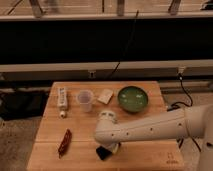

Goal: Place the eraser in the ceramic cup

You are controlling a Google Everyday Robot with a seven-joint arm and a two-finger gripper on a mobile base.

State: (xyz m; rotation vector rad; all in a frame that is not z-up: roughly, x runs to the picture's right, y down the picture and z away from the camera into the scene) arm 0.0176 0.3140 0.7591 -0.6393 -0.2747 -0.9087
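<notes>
The tool [109, 148] sits low at the desk's [50, 127] 6 o'clock edge, right upon the eraser [102, 153]; its grip cannot be told. The ceramic cup [85, 100] stands upright toward 11 o'clock, well apart.

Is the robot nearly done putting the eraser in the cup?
Not nearly. Done so far: the gripper is right at the black eraser, near the front edge of the table. In hand: taking hold of it; the eraser looks flat on the wood, not lifted. Left: carry it to the ceramic cup at the back and drop it in.
</notes>
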